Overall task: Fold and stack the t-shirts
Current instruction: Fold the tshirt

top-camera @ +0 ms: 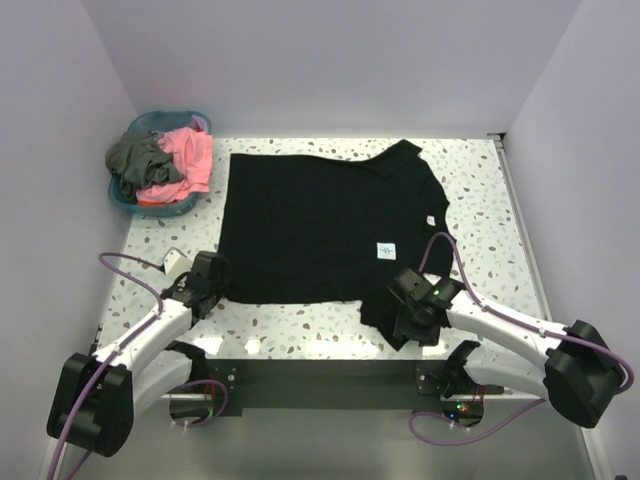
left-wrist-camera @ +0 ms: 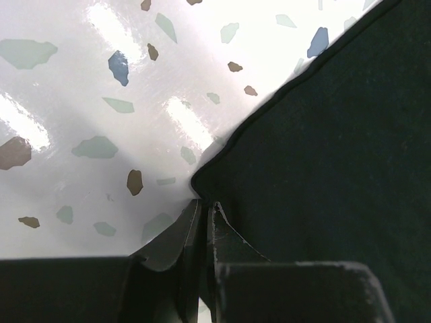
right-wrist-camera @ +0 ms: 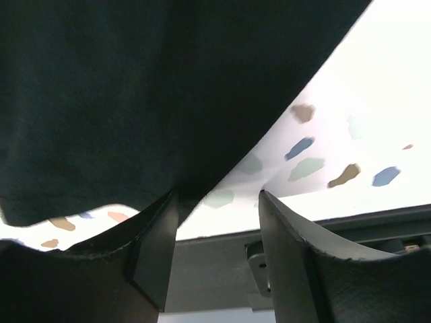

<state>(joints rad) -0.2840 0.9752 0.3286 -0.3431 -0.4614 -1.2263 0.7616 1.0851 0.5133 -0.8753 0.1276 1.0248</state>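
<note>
Left gripper (left-wrist-camera: 204, 205) sits at the near left corner of the black t-shirt (top-camera: 320, 225). Its fingers (left-wrist-camera: 188, 235) are pressed almost together, with only a thin slit between them, and the corner of the hem runs in at their tips, so it appears clamped on the cloth. Right gripper (right-wrist-camera: 219, 198) is at the near right corner with its jaws spread wide. The left finger (right-wrist-camera: 158, 249) is over the top of the dark cloth lying beneath it, and nothing is pinched between the two.

Seen from above, the black t-shirt lies spread flat across the middle of the speckled table (top-camera: 300, 322), with its small white label (top-camera: 384, 250) towards the near right. Most of it is smooth, but the near right corner is rumpled into a dark bunch (top-camera: 375, 308) just beside the right gripper (top-camera: 405, 320). One sleeve (top-camera: 400, 155) points to the far right. The left gripper (top-camera: 212, 283) rests low on the table at the opposite near corner.

The right arm's purple cable (top-camera: 447, 245) arches up beside the shirt's right edge, close to the label. The left arm's cable (top-camera: 130, 262) loops over bare table, apart from the cloth.

At the far left corner, well apart from the spread shirt, stands a round blue basket (top-camera: 135, 205). The dark grey t-shirt (top-camera: 135, 158) is heaped in it, and the coral pink t-shirt (top-camera: 190, 160) is crumpled against the grey one on the side nearer the black shirt. White walls close in the table at the back and sides.
</note>
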